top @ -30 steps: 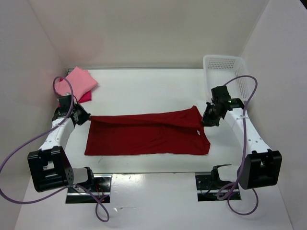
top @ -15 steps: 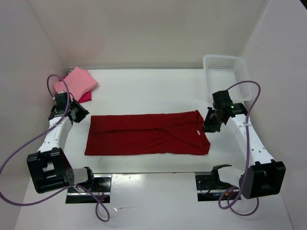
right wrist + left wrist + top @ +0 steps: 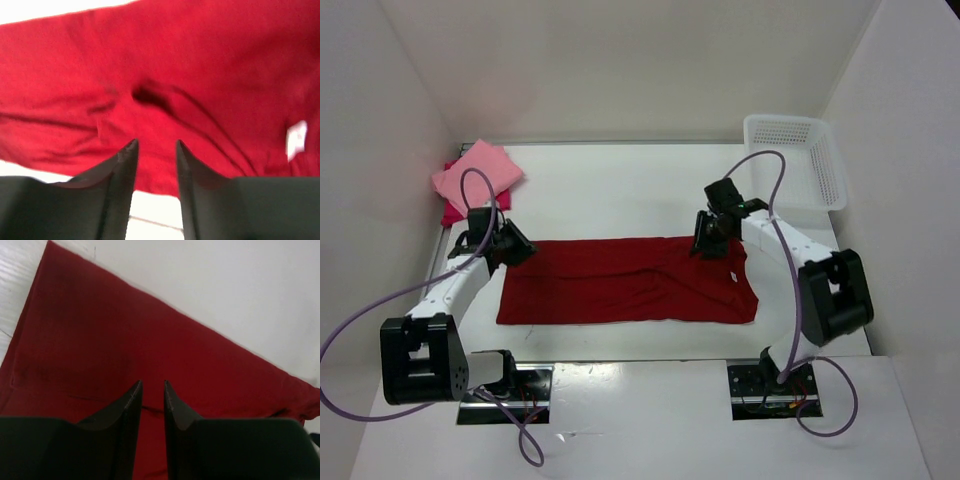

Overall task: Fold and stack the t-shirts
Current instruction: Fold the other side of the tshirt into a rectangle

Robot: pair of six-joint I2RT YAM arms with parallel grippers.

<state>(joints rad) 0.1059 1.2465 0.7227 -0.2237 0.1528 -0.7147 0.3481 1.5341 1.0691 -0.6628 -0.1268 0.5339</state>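
Left end effector (image 3: 512,246) and right end effector (image 3: 708,238) hovered parted, empty, above the shirt (image 3: 620,285). You had it flat on the tabletop (image 3: 620,190), likely for folding.

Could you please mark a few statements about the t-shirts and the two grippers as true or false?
1. The crimson t-shirt lies flat on the table as a long strip. True.
2. The salmon pink t-shirt lies on top of the crimson t-shirt. False: it sits folded on the magenta-red t-shirt at the far left corner.
3. The right gripper is clamped on a fold of the crimson t-shirt. False: its jaws stand apart over the cloth, with nothing between them.
4. The left gripper is over the crimson t-shirt's left end. True.
5. A white label shows on the crimson t-shirt. True.
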